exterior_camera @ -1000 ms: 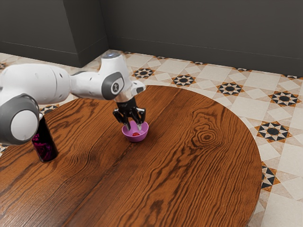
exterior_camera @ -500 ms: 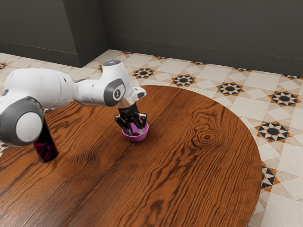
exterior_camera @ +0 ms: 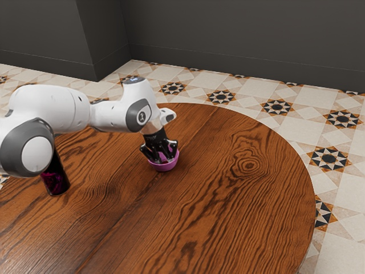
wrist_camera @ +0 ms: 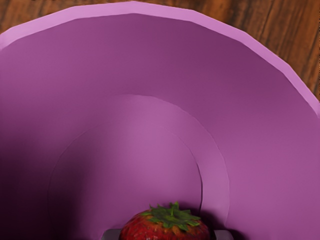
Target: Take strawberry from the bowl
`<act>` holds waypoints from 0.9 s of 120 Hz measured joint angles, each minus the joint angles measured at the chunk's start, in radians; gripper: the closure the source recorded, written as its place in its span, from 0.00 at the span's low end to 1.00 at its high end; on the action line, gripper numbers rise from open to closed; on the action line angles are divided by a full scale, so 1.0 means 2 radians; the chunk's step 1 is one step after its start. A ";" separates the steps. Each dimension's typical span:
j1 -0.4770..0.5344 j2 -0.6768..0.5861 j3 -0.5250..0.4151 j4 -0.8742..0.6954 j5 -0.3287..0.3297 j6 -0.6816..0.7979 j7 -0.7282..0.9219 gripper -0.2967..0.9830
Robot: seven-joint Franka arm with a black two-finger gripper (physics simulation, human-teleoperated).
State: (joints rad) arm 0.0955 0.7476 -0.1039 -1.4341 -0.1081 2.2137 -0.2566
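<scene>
The black gripper (exterior_camera: 162, 157) points down into the pink-purple bowl (exterior_camera: 164, 167), its fingertips hidden below the rim. In the wrist view the red strawberry (wrist_camera: 162, 231) with its green leafy top lies low inside the bowl (wrist_camera: 135, 55). A fingertip stands against each side of the strawberry, so the gripper (wrist_camera: 167, 235) is shut on it. The lower part of the fruit is out of sight.
The bowl stands on the round brown wooden table (exterior_camera: 228, 200). A dark bottle with magenta markings (exterior_camera: 56, 177) is on the table near the arm's base, at the exterior view's left.
My hand has come down from above the bowl until its fingers reach inside. The bowl has stayed where it was, and the fingertips have dropped out of sight behind its rim.
</scene>
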 joint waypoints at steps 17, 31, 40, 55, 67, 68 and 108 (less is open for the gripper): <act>0.002 -0.033 0.002 -0.026 0.001 -0.002 -0.003 0.72; 0.007 -0.091 0.002 -0.067 0.003 -0.005 -0.005 0.74; 0.005 -0.132 0.002 -0.079 0.007 -0.011 -0.007 0.74; -0.040 -0.163 0.002 -0.068 0.012 -0.021 -0.009 0.75; -0.084 -0.156 0.002 -0.050 0.012 -0.025 -0.010 0.75; -0.087 -0.155 0.002 -0.049 0.012 -0.025 -0.010 0.75; -0.128 -0.045 0.002 0.002 0.005 -0.011 -0.015 0.65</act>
State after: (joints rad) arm -0.1611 0.6571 -0.1000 -1.4294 -0.0976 2.1919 -0.2862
